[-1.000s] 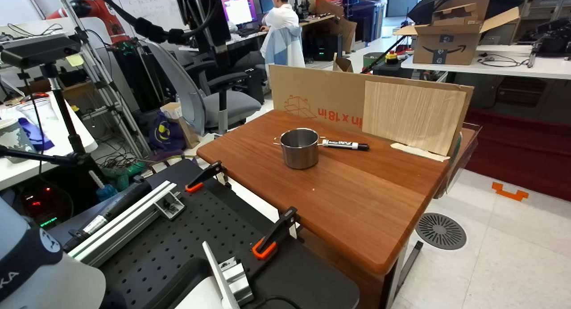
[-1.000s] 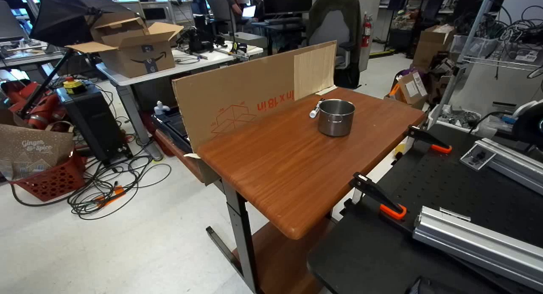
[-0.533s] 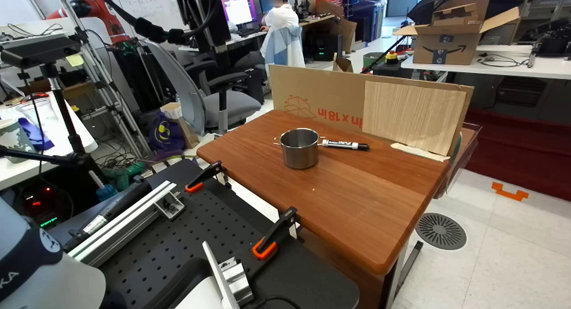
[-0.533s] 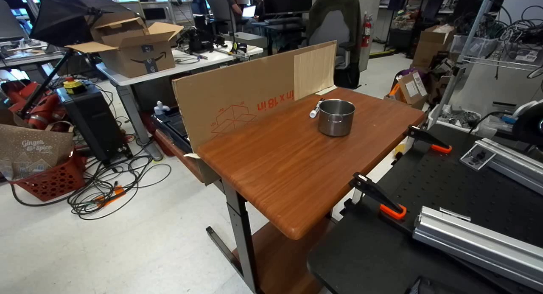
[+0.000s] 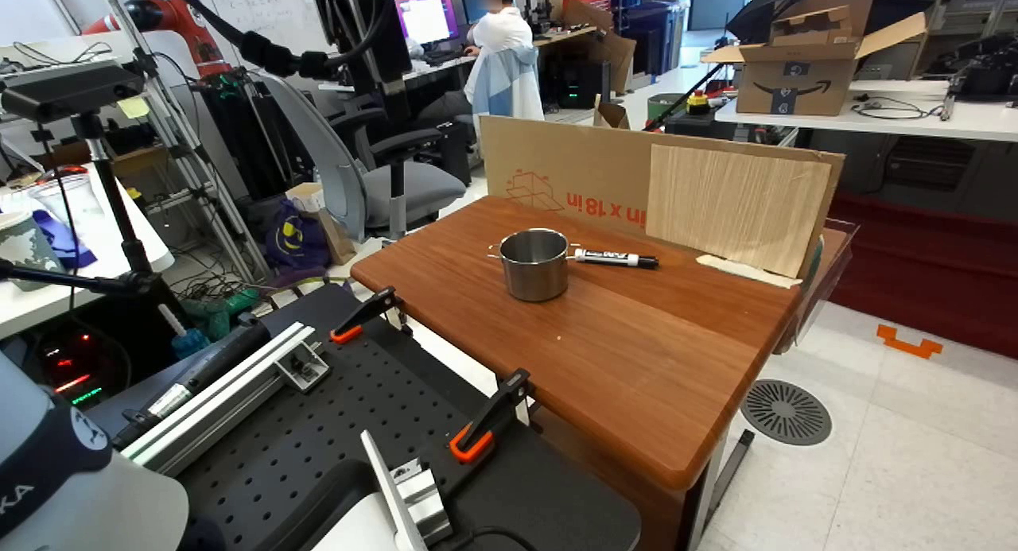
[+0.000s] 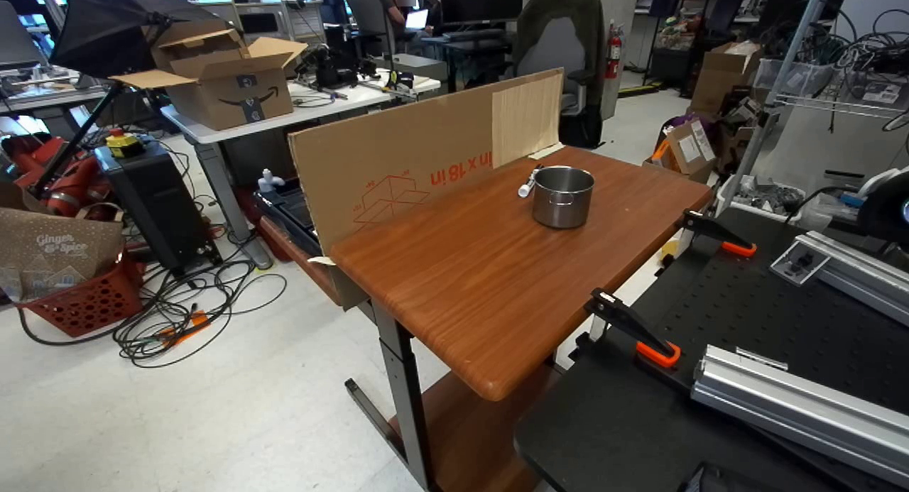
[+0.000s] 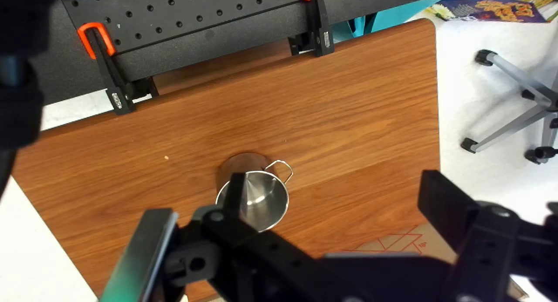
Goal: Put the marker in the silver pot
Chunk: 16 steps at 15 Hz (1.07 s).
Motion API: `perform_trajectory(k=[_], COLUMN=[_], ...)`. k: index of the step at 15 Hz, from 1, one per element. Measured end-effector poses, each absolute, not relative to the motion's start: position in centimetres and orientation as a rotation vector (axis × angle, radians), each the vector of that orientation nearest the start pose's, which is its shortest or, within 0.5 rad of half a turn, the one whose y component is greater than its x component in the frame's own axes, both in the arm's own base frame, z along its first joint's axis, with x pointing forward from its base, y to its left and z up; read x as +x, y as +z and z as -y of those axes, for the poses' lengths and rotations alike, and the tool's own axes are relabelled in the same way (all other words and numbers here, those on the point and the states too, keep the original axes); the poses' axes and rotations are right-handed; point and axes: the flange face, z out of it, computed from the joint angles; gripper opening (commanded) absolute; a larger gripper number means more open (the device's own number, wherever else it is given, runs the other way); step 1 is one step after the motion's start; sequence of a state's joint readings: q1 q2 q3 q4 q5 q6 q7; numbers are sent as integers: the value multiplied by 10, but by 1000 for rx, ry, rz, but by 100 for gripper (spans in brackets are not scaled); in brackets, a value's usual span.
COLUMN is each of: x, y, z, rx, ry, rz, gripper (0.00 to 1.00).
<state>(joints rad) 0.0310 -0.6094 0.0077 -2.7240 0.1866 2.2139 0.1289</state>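
The marker [image 5: 616, 258] is a white pen with black lettering and a black cap. It lies flat on the wooden table [image 5: 636, 360] beside the handle of the silver pot [image 5: 537, 274]; whether they touch I cannot tell. The pot stands upright, and no object shows inside it. Both also show in an exterior view, the marker [image 6: 528, 184] just behind the pot [image 6: 562, 202]. In the wrist view my gripper [image 7: 333, 184] is open and empty above the table, its left finger [image 7: 236, 191] overlapping the pot [image 7: 267, 204]. The marker is hidden or out of the wrist view.
A cardboard sheet [image 5: 565, 165] stands along the table's far edge, with a wood-grain panel [image 5: 736, 205] on it. Two clamps [image 5: 366, 316] with orange tips sit at the near edge, by the black perforated board [image 5: 350, 408]. Metal rails [image 6: 795, 400] lie on that board.
The marker and the pot have not moved. A dark rounded part at the right edge of an exterior view looks slightly shifted.
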Motion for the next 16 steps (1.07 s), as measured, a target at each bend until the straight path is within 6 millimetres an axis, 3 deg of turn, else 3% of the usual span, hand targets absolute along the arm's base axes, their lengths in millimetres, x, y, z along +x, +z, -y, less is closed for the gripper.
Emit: perform_trajectory(k=[9,16], x=[356,357], y=[414,399], z=[-20,-14], rx=[-2967,-2975], ry=[-129,-93], rz=[-292,-295], gripper=[100,100])
